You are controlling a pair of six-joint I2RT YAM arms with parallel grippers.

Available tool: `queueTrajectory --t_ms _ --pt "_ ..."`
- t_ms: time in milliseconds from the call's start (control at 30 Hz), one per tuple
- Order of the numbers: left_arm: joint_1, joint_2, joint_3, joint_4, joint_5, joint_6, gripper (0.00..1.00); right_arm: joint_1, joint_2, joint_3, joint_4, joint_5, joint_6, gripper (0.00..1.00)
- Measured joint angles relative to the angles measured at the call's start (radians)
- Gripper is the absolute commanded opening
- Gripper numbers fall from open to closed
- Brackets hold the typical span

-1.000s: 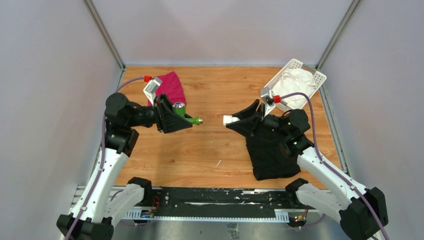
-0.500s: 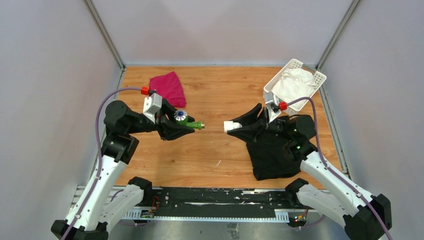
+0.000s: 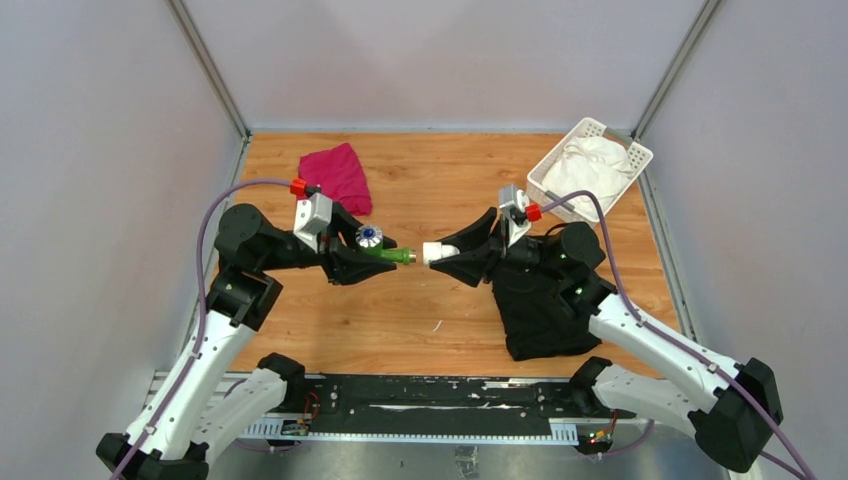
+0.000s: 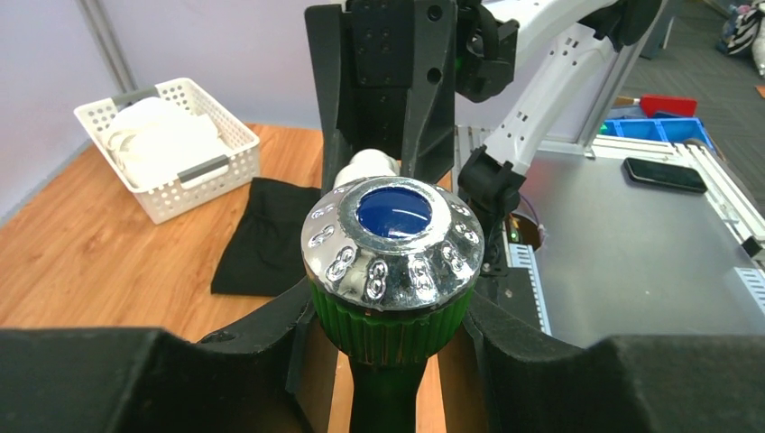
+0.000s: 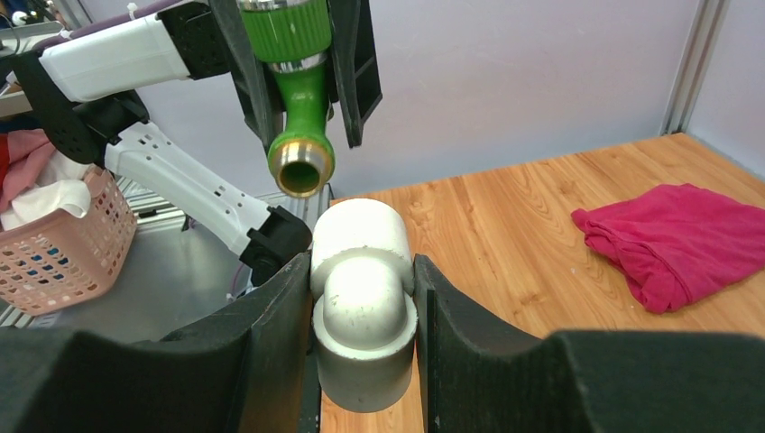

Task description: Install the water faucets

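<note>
Your left tool (image 3: 360, 254) grips the small green plastic tap with round silver knob (image 3: 384, 252); your right tool (image 3: 460, 256) grips the white plastic elbow fitting (image 3: 437, 252). Both are held above the wooden bench (image 3: 430, 185), ends just beside each other.

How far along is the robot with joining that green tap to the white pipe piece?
Done: both parts are picked up, the green tap clamped in the left hand and the white fitting in the right hand. In hand: lining them up, held end to end in mid-air. Left: in the right wrist view the tap's brass end sits just short of the fitting's opening, so nothing is pushed or screwed in yet.
</note>
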Motion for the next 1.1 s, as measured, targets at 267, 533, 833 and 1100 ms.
queueTrajectory --t_ms 267,533,833,1100 --pt "-0.013 -0.002 -0.024 -0.001 -0.015 -0.003 0.00 0.018 0.044 0.047 0.003 0.003 -0.014 0.00" --pt "-0.013 -0.002 -0.024 -0.001 -0.045 -0.004 0.00 0.018 0.047 0.057 0.016 0.000 -0.014 0.00" --pt "-0.013 -0.007 -0.028 -0.001 -0.060 -0.010 0.00 0.022 0.063 0.074 0.023 -0.037 -0.009 0.00" --pt "-0.013 -0.007 -0.028 0.000 -0.072 -0.020 0.00 0.032 0.095 0.074 0.076 -0.057 0.035 0.00"
